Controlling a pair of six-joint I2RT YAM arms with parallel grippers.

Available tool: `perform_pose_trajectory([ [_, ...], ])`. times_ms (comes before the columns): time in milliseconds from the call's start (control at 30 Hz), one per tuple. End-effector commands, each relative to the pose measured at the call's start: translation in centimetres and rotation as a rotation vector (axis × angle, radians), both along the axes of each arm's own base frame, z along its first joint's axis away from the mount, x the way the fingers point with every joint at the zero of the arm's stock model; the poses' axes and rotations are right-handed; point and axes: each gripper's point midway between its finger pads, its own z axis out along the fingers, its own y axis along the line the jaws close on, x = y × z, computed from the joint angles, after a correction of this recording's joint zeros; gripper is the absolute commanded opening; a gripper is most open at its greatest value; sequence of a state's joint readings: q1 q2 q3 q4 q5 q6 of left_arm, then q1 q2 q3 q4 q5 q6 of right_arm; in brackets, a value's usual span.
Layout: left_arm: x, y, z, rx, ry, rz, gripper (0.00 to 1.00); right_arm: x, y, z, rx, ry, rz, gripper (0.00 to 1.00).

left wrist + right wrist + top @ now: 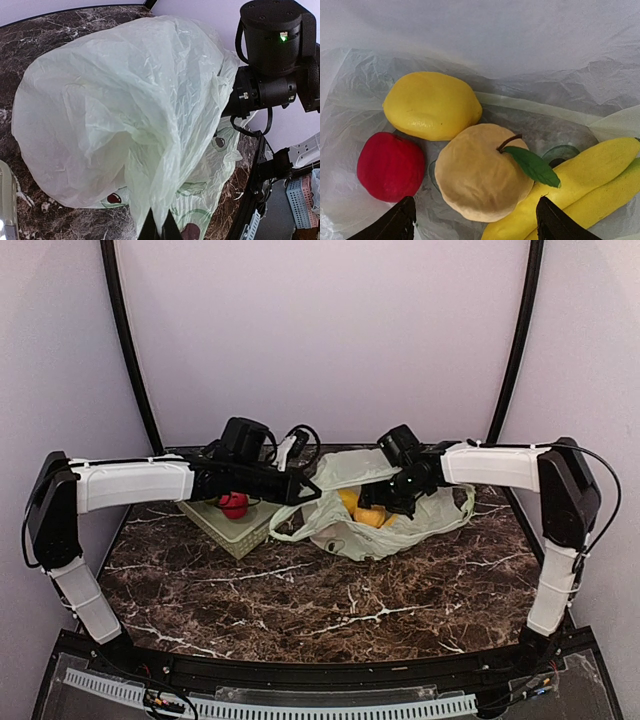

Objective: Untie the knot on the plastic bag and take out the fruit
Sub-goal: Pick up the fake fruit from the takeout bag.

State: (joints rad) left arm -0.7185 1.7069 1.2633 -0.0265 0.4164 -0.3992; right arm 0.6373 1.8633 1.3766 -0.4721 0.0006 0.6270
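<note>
The pale green plastic bag [345,530] lies at mid-table with its mouth open. My left gripper [160,227] is shut on a fold of the plastic bag [125,100] and holds the film up. Inside the bag's mouth my right gripper [475,200] stands open just above the fruit. Under it lie a tan round fruit with a green leaf [482,172], a yellow lemon-shaped fruit [432,105], a red apple [390,165] and yellow bananas [590,185]. The tan fruit sits between the fingers [397,222], untouched. The knot is out of view.
A pale perforated basket [240,535] stands left of the bag, under my left arm, with a red fruit [235,505] in it. The right arm's black wrist [272,45] sits over the bag. Grey walls enclose the dark marble table [300,600].
</note>
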Motion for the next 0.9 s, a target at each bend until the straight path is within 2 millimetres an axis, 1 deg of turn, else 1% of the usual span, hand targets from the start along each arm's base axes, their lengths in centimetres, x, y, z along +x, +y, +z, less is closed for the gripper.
perform_pose_trajectory([
  [0,-1.8,0.5,0.2,0.003,0.016,-0.033,0.01,1.7,0.3,-1.1,-0.017,0.001,-0.017,0.81],
  [67,-1.9,0.7,-0.1,0.01,0.021,-0.034,0.01,2.1,0.4,-2.0,-0.031,0.009,-0.015,0.81],
  [233,-2.2,1.0,-0.4,0.015,0.029,-0.031,0.01,2.5,0.9,-4.2,-0.05,0.047,0.0,0.8],
  [333,-2.2,1.1,-0.3,0.017,0.025,-0.024,0.01,2.5,1.0,-4.7,-0.057,0.053,0.004,0.72],
  [400,-2.2,1.2,-0.2,0.018,0.021,-0.017,0.01,2.2,1.3,-4.6,-0.039,0.059,0.022,0.63],
  [433,-2.1,1.3,-0.2,0.019,0.021,-0.014,0.01,2.3,1.3,-4.2,-0.035,0.05,0.027,0.59],
  [567,-2.0,1.3,-0.1,0.018,0.018,-0.005,0.01,2.3,1.3,-3.1,-0.026,0.016,0.046,0.47],
  [733,-1.8,1.2,0.0,0.013,0.018,0.0,0.01,2.0,1.6,-1.5,0.006,-0.036,0.083,0.43],
  [867,-1.7,1.2,0.1,0.009,0.017,0.004,0.01,1.5,1.9,0.5,0.041,-0.094,0.123,0.42],
])
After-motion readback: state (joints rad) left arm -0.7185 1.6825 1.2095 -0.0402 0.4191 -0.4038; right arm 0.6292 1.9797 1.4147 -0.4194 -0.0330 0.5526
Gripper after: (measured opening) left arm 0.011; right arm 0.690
